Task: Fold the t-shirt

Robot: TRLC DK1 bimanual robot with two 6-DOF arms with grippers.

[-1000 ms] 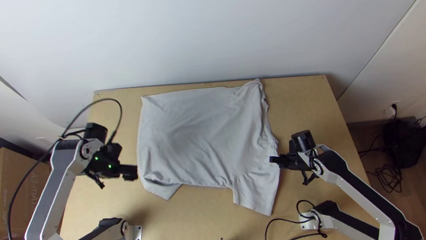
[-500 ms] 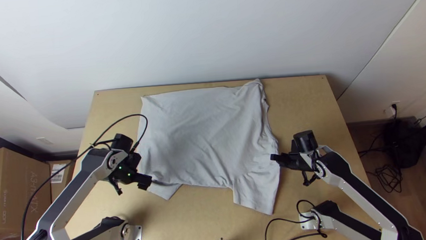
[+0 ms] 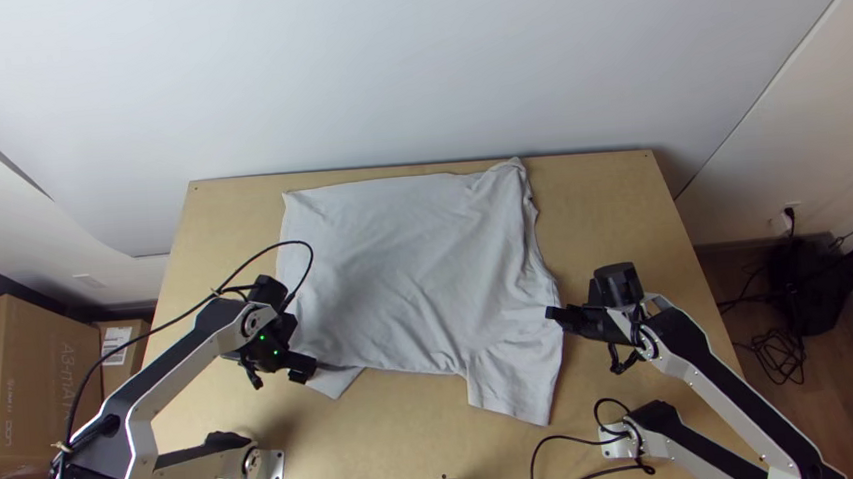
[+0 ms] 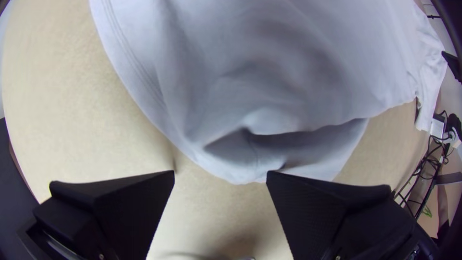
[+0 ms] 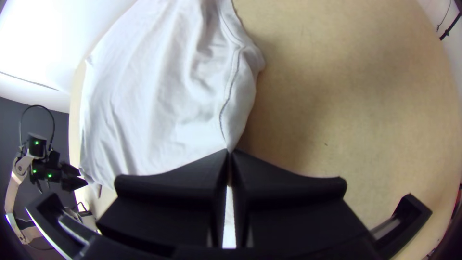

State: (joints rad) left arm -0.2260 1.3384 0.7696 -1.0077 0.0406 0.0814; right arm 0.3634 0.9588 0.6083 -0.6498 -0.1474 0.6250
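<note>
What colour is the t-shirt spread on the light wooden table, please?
The t-shirt is plain light grey, seen best in the top view.

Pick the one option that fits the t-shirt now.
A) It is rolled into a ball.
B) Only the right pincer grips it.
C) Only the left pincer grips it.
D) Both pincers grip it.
B: the right pincer is closed on an edge of the t-shirt, while the left pincer stands wide open at the cloth.
</note>
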